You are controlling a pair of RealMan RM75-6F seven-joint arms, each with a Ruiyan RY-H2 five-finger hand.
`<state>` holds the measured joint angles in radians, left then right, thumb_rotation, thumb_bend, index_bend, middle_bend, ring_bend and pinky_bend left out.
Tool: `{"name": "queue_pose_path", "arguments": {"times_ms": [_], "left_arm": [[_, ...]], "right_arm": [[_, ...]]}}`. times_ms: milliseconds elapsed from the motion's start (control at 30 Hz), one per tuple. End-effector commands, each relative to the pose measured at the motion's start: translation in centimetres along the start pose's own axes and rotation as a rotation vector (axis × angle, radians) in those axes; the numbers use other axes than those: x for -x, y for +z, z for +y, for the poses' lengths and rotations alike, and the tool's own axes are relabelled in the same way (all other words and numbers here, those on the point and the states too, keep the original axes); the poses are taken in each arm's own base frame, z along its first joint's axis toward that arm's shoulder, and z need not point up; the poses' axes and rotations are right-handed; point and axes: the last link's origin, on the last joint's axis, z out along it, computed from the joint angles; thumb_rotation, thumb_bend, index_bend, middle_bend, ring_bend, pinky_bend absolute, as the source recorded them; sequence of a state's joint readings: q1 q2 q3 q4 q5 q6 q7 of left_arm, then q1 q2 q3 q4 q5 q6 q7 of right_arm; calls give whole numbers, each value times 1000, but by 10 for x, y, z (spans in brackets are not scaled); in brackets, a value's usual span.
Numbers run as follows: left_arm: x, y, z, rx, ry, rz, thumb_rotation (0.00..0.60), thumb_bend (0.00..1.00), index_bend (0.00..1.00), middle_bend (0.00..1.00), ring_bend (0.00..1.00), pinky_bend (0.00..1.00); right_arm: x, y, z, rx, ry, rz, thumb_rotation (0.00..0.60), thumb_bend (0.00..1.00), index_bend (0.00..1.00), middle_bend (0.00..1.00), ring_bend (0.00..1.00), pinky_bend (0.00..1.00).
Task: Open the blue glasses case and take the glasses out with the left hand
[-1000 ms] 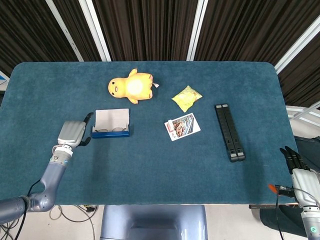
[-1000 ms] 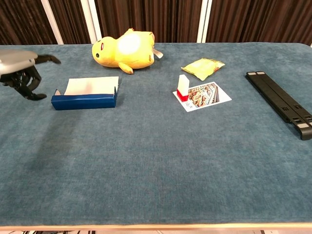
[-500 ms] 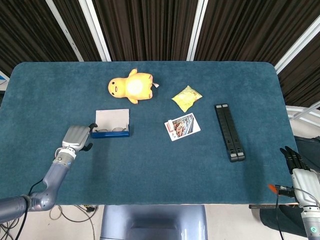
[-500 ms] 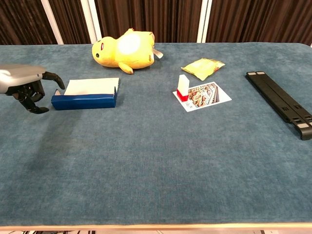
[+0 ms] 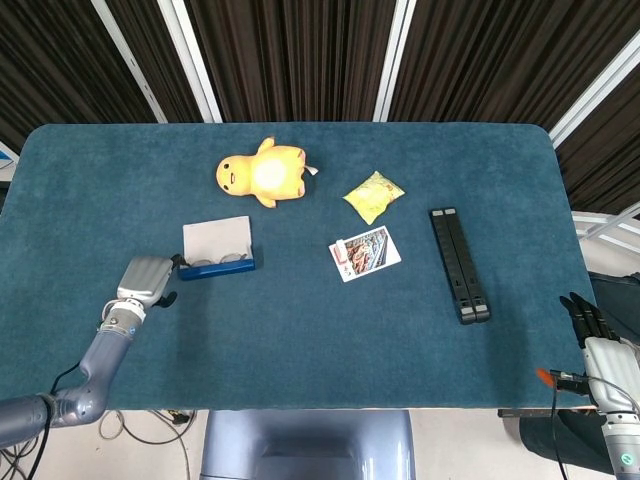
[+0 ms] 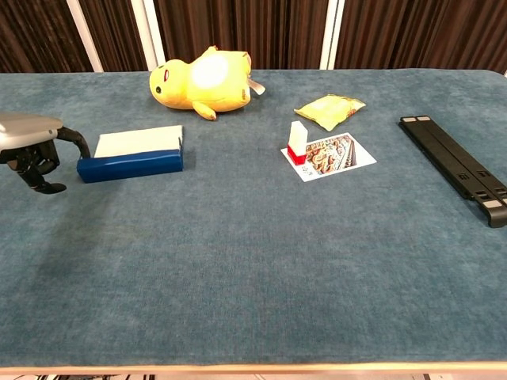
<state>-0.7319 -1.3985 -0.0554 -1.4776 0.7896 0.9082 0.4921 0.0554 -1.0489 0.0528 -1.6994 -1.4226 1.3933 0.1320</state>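
The blue glasses case (image 5: 217, 251) has slid left and rotated slightly.

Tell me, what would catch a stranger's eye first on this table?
Probably the bright yellow plush toy lying near the far edge of the blue-green table. Next, the open blue glasses case at the left, with the glasses showing inside from above, and the robot's grey left hand right beside its end. A long black folded stand lies over at the right.
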Motion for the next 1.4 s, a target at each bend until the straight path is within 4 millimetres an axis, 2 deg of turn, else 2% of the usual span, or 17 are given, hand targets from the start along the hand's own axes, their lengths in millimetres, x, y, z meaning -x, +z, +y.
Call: {"name": "queue_pose_path", "arguments": {"times_ms": [33,267,533,967,1167,1400], "left_arm": [[1,-8,-1,8,6,-11,600,307,321,868,789,878],[6,-35,4,64,9,-71,600,307,338,866,789,878],[8,-51,33,187,18,-126,600,307,302,863,790,878],[-1,-41,94,333,-34,-95,600,307,179,859,789,878],[-12,-33,107,344,-66,-42,600,307,153,857,789,878],[-30,-23,107,320,-125,23,600,307,110,857,788,878]], "right_arm": [[0,0,0,0,1,0,600,154,0,0,0,200],[0,0,0,0,3,-3,600,154,0,0,0,200],[0,0,0,1,2,-3,600,154,0,0,0,200],[0,0,0,4,5,-4,600,154,0,0,0,199],[0,0,1,6,7,-6,600,154,0,0,0,200],[0,0,1,8,8,-5,600,154,0,0,0,200]]}}
